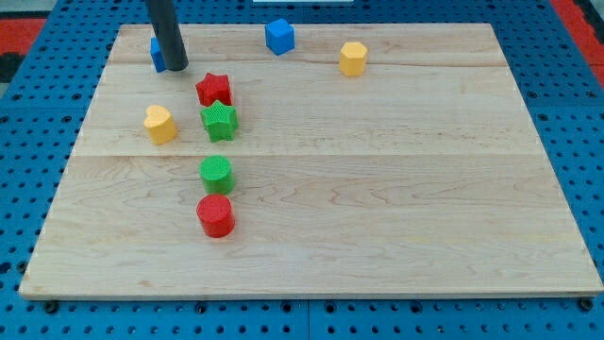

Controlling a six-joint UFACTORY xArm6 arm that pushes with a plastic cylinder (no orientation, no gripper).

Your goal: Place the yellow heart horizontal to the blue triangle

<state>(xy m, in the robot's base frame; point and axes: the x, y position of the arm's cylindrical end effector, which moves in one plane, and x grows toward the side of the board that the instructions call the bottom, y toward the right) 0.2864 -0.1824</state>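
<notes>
The yellow heart [159, 124] lies on the wooden board [377, 208] at the view's left. The blue triangle [157, 54] sits near the board's top left corner, mostly hidden behind my rod. My tip [176, 68] rests on the board right beside the blue triangle, on its right side, and above the yellow heart.
A red star [214, 90] and a green star [219, 120] sit right of the heart. A green cylinder [216, 174] and a red cylinder [215, 215] lie below them. A blue cube [279, 36] and a yellow hexagon [353, 58] sit near the top edge.
</notes>
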